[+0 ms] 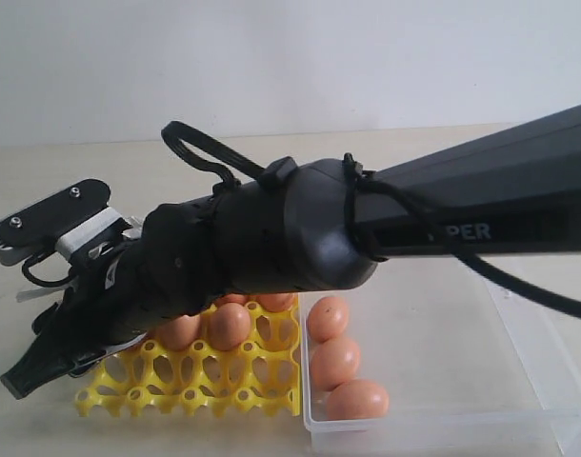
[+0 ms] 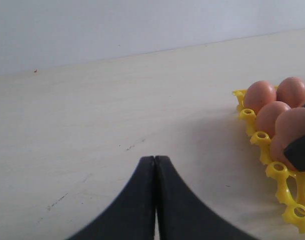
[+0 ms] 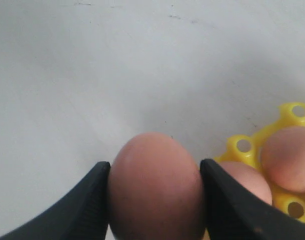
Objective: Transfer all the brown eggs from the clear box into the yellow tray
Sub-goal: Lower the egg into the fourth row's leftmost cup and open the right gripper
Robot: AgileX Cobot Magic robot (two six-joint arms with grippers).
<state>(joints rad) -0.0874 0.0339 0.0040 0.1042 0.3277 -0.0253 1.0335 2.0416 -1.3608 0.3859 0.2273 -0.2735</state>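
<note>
My right gripper (image 3: 155,167) is shut on a brown egg (image 3: 155,190), one finger pressing each side. It hangs at the left edge of the yellow tray (image 1: 176,390), next to eggs sitting in the cups (image 3: 292,157). In the left wrist view the held egg (image 2: 292,127) shows above the tray (image 2: 280,172) with a dark finger in front of it. Several eggs (image 1: 229,326) fill the tray's back rows. Three eggs (image 1: 335,362) lie along the left wall of the clear box (image 1: 443,419). My left gripper (image 2: 155,159) is shut and empty over the bare table, left of the tray.
The right arm (image 1: 462,219) stretches from the right across the box and the tray and hides much of the tray's back rows. A black cable (image 1: 190,143) loops off the arm. The box stands directly right of the tray. A pale wall runs behind the table.
</note>
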